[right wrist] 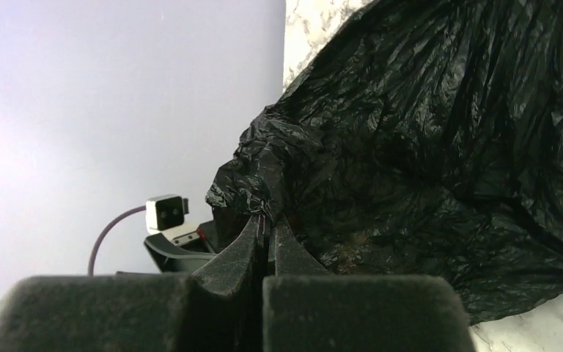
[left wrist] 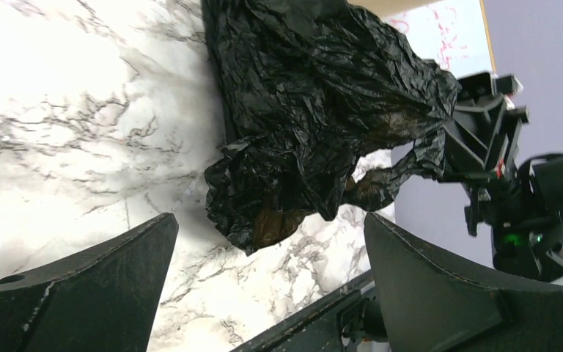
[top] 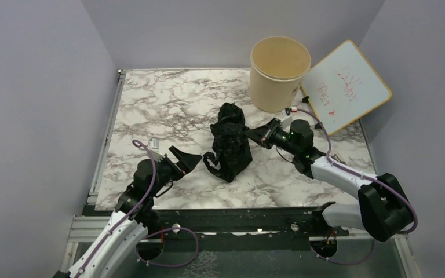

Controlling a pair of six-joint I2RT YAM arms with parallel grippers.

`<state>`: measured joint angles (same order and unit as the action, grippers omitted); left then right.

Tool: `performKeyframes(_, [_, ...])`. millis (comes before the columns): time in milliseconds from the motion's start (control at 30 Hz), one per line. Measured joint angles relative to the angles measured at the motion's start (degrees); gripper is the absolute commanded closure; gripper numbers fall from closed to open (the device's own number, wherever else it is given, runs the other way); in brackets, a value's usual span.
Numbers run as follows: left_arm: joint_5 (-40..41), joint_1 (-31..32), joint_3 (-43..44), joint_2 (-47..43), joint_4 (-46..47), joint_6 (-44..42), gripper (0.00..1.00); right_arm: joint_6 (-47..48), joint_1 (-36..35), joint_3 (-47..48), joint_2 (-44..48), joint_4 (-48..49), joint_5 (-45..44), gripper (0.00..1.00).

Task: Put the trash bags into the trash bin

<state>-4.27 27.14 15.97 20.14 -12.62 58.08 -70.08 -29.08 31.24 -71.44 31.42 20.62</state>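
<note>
Top view: trash bag (top: pixel 230 142) sits crumpled mid-bench (top: pixel 150 104), partly propped up, with a loop handle at its near-left. Trash bin (top: pixel 273 87) stands upright at far right, mouth up, close to the bag's far end. A whiteboard (top: pixel 347 87) leans just right of the bin. Right claw (top: pixel 250 134) is against the bag's right side. Left claw (top: pixel 188 159) is just left of the bag, jaws apart, not touching it. Left wrist view: spread fingers (left wrist: pixel 81 286) frame the bag's lower edge and grip nothing; right claw shows at the bag's other side. Right wrist view: jaws together, clamped on a twisted fold of the bag (right wrist: pixel 447 147). Step in hand, as a judgement: lift the bag and carry it to the bin. To do it well, raise it until the hanging bulk clears the rim, then centre it over the mouth before release. The pinch is thin and the plastic is slick, so move smoothly. Left claw could take the loose lower end so nothing drapes outside.
</note>
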Motion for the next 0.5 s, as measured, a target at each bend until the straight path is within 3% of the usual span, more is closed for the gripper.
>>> performKeyframes(267, [-9.92,0.00,-9.64,11.52,16.06,-3.34,0.01,3.80,0.92,5.99,-0.28,-9.97,1.46,1.00])
performKeyframes(500, [-15.74,0.26,-10.80,25.94,30.60,-8.24,0.01,5.05,0.92,7.82,-0.22,-15.04,1.79,0.99])
